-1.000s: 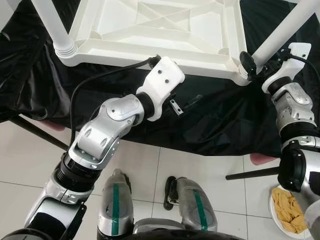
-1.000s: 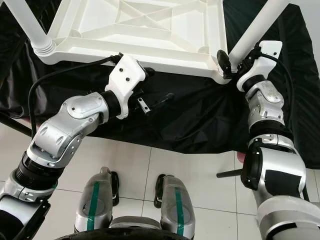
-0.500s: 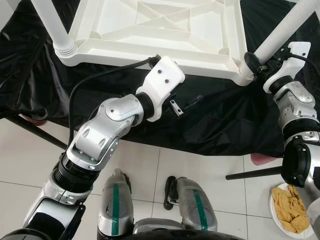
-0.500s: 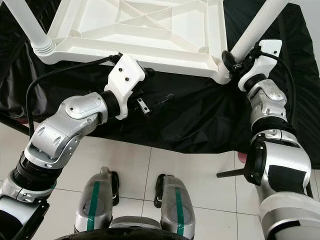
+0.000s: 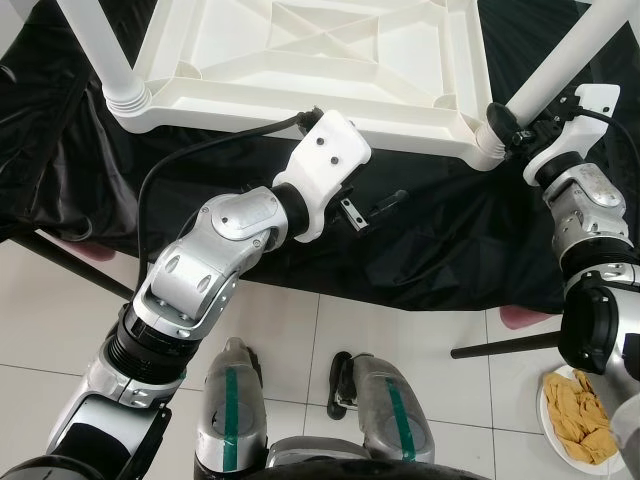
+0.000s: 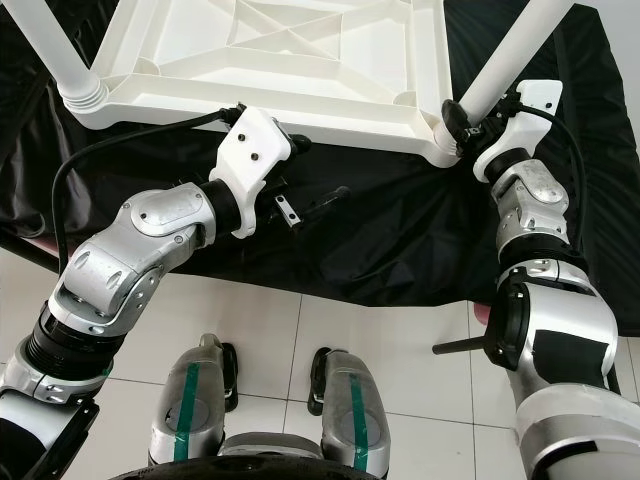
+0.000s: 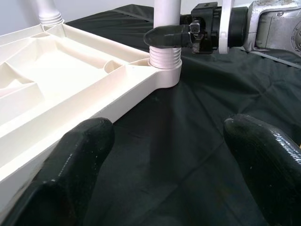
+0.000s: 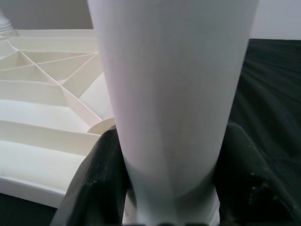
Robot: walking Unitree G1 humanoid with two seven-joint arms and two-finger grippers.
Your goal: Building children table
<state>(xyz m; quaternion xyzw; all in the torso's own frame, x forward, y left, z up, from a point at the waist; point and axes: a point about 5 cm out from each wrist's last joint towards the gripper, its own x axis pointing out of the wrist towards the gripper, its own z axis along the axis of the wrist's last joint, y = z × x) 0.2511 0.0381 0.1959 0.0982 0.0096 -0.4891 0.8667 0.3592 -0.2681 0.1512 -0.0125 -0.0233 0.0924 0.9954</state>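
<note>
White plastic makes up the upturned children's table (image 5: 310,60), which lies underside up on a black cloth (image 5: 440,250) over the surface in the left eye view. Its ribbed frame faces the camera, and one leg (image 5: 95,45) rises at the near left corner. At the right corner the right gripper (image 5: 510,125) is clamped round another leg (image 5: 555,60) just above its socket. The left gripper (image 5: 375,210) hangs over the cloth near the table's near edge, fingers spread and holding nothing. A basin with a yellow cloth sits on the tiled floor at the right.

From the left wrist view, two black fingers (image 7: 75,160) stand wide apart over the cloth, the table rim just beside one.

From the right wrist view, both fingers (image 8: 101,174) press against the white leg's sides.
</note>
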